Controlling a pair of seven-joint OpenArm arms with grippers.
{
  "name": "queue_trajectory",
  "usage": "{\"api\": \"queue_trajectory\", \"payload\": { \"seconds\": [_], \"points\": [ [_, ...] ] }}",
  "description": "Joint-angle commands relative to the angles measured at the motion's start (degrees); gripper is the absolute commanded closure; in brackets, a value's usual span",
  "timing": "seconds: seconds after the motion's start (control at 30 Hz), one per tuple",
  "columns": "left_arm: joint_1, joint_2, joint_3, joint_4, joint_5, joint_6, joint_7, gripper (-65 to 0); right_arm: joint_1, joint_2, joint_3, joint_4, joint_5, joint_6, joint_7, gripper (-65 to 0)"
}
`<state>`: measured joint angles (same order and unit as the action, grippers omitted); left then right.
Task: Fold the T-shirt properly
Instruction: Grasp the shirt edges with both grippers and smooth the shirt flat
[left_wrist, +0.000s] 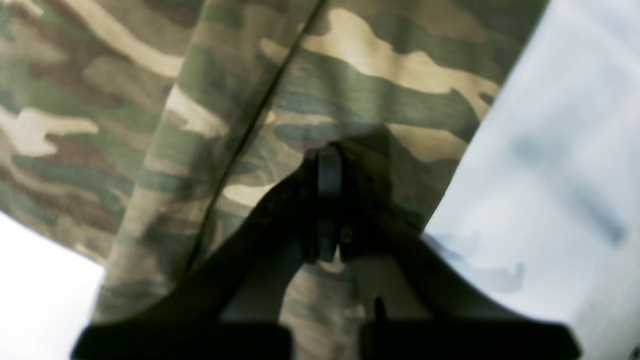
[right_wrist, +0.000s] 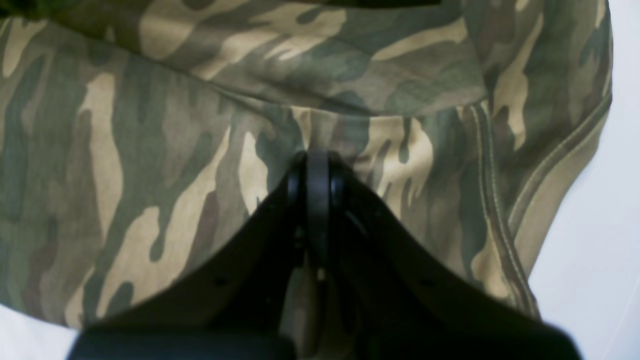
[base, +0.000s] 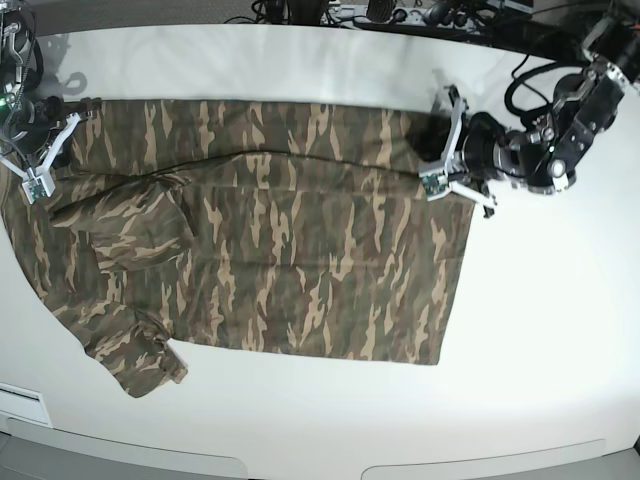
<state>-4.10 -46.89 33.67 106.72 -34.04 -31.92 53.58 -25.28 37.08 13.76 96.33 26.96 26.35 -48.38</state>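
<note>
Base view: T-shirt (base: 280, 250) lay spread across bench (base: 540, 330) centre, partly folded. Left gripper (base: 440, 165) pinched hem edge; right gripper (base: 45, 150) clamped on shoulder cloth near left edge.

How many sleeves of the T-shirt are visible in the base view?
1. One sleeve of the T-shirt lies at the near left corner, on the white table. The other may be hidden under the folded cloth near the right gripper.
</note>
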Motion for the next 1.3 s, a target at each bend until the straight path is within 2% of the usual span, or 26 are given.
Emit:
{"api": "queue_trajectory", "payload": {
  "seconds": [0.0, 0.1, 0.23, 0.43, 0.57, 0.8, 1.27],
  "points": [
    [2.51, -1.68, 0.87, 0.57, 2.75, -1.09, 6.49, 0.0, -2.21, -0.13, -0.63, -0.81, -0.02, 1.68, -7.39, 0.0],
    [5.38, -3.96, 0.85, 3.78, 5.38, 0.61, 6.45, 0.0, -3.76, -0.04, -0.63, -0.81, -0.02, 1.70, -7.93, 0.0],
    [8.22, -6.86, 0.81, 7.41, 5.51, 1.70, 6.45, 0.0, -6.32, -0.07, -0.63, -0.79, 0.39, 1.49, -7.96, 0.0],
    [11.34, -9.44, 0.79, 11.72, 5.73, 3.26, 6.21, 0.0, -10.36, -0.09, -0.63, -0.70, 1.70, -0.81, -7.78, 0.0],
    [11.76, -9.46, 0.79, 12.22, 7.69, 3.26, 5.25, 0.0, -12.92, -0.11, -0.63, -0.70, 1.75, -1.11, -7.96, 0.0],
    [11.74, -9.46, 0.79, 12.33, 7.65, 3.26, 4.72, 0.0, -17.75, -0.11, -0.63, 0.15, 1.70, -2.23, -8.22, 0.0],
    [11.87, -9.44, 0.79, 14.10, 5.05, 3.23, 4.74, 0.0, -25.00, -0.09, -0.63, 8.83, 0.52, -6.14, -8.17, 0.0]
  ]
}}
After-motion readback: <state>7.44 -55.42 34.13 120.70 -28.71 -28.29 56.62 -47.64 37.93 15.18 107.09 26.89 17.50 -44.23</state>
